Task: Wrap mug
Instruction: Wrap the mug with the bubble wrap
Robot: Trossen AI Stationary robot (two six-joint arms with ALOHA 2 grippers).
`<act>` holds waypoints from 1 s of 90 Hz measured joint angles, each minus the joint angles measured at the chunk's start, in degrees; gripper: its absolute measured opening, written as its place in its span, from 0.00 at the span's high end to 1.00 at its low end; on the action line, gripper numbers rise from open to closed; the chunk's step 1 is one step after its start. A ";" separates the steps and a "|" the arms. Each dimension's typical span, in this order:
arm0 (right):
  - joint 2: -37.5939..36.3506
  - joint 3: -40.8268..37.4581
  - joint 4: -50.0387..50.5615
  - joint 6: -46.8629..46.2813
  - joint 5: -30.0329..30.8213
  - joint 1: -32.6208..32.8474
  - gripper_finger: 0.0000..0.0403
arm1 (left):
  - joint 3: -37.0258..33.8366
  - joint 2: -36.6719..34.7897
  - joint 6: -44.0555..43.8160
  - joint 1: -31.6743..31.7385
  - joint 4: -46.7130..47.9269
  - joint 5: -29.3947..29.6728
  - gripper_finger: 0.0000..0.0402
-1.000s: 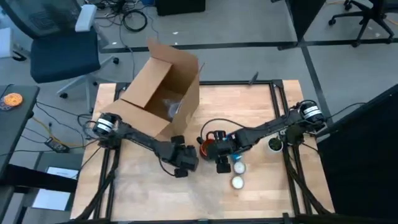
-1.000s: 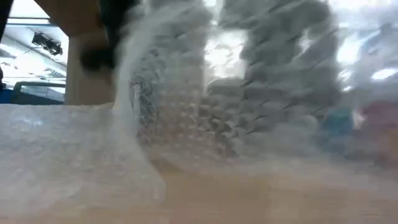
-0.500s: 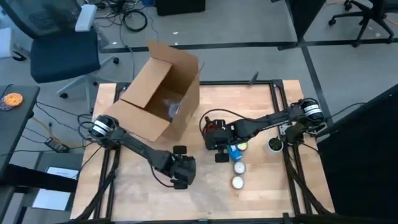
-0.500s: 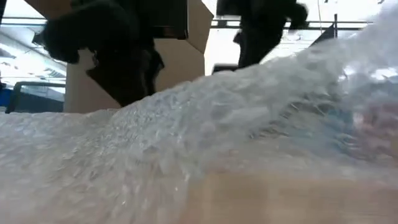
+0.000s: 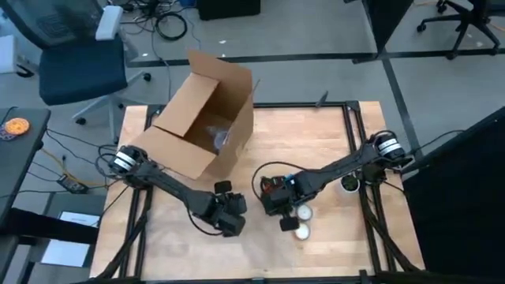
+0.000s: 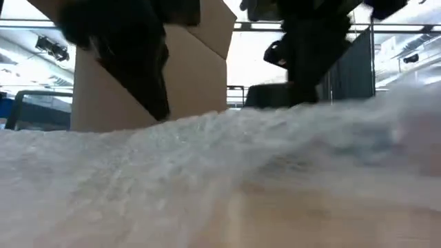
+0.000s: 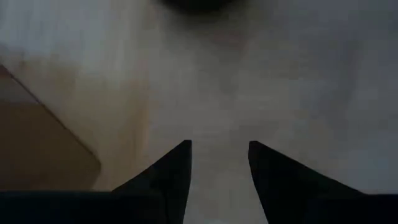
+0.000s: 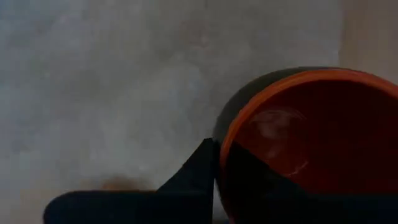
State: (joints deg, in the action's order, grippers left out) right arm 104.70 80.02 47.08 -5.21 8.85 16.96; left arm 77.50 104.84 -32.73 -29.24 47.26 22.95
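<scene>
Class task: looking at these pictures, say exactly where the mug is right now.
In the high view the mug sits near the table's middle, held in the right gripper, with the cardboard box behind it to the left and small white lids just beside it.

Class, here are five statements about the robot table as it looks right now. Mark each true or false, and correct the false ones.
1. The right gripper holds the mug by its rim. True.
2. The mug is blue inside. False: its inside is orange-red.
3. The cardboard box stands open on the table. True.
4. The left gripper is clamped on the mug. False: its fingers are open over bubble wrap, holding nothing.
5. Bubble wrap fills the foreground of the low view. True.
</scene>
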 joint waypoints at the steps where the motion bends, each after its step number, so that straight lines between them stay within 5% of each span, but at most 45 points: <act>1: 0.03 -0.02 -0.05 0.32 0.54 -0.30 1.00 | 0.06 0.00 -0.42 -0.34 0.25 -0.33 0.64; 23: -1.87 4.37 7.05 5.21 9.76 -4.60 1.00 | -1.72 0.18 -8.68 -5.97 8.34 -5.50 0.64; 56: -1.64 3.85 -3.01 0.35 -2.34 1.27 1.00 | -10.19 0.10 -13.92 -11.75 4.22 -20.44 0.64; 70: -0.83 6.23 -0.61 -2.31 -1.15 3.97 1.00 | -6.50 -1.39 -13.45 -13.45 3.45 -20.23 0.64; 90: 0.59 10.72 -11.70 1.77 -2.22 5.93 1.00 | 0.48 -6.49 -11.17 -14.60 7.57 -14.71 0.64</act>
State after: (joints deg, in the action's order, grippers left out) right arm 105.30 90.74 35.37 -3.44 6.63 22.90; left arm 77.98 98.35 -43.91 -43.83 54.82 8.24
